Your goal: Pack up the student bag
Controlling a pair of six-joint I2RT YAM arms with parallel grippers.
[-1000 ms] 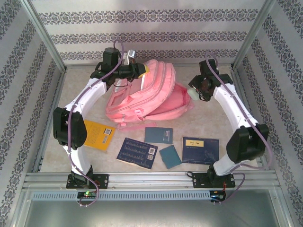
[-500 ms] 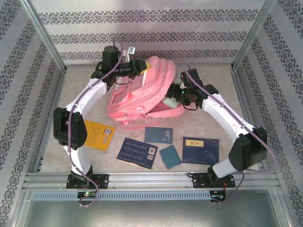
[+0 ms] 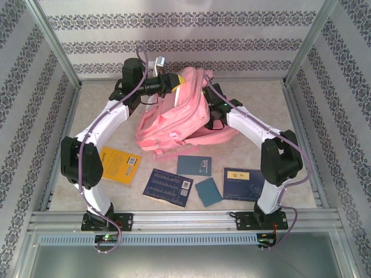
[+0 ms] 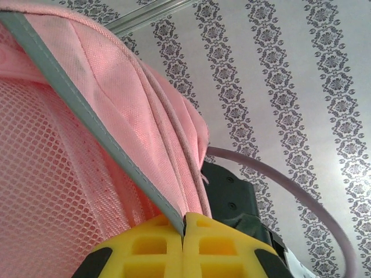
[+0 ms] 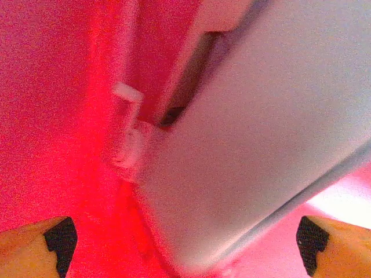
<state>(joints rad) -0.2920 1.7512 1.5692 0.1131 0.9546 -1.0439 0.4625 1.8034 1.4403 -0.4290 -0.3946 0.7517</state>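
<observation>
Pink fabric takes up the middle of the surface [image 3: 264, 124]: the student bag [image 3: 174, 119] sits toward the back, tilted, its top lifted toward the left arm.

The left gripper [image 3: 177, 83] has its 2 yellow fingers pressed together on the bag's upper rim. In the left wrist view they [image 4: 184, 223] pinch the grey trim [image 4: 87, 121] where it meets the pink mesh lining [image 4: 52, 191], with no gap showing between them.

The right gripper [image 5: 185, 237] is reached into the bag's open mouth from the right side, and its 2 black-padded fingertips [image 5: 58, 237] stand spread wide, 1 at each lower corner of the right wrist view. Between them lies a pale grey flat object [image 5: 243, 145] – too blurred to name – and neither pad touches it. Red-pink lining [image 5: 52, 104] surrounds it, with a small white tab [image 5: 127, 92] just beside its edge.

In front of the bag, 5 books lie flat in a loose row: a yellow book [image 3: 119, 164] at the left, a dark blue book [image 3: 168, 187], a teal booklet [image 3: 194, 165], a smaller teal one [image 3: 208, 191] and a blue book [image 3: 245, 183] under the right arm's elbow. Patterned walls [image 3: 174, 46] close 3 sides. Bare surface lies to the right of the bag – also in the strip between the yellow book and the left wall.
</observation>
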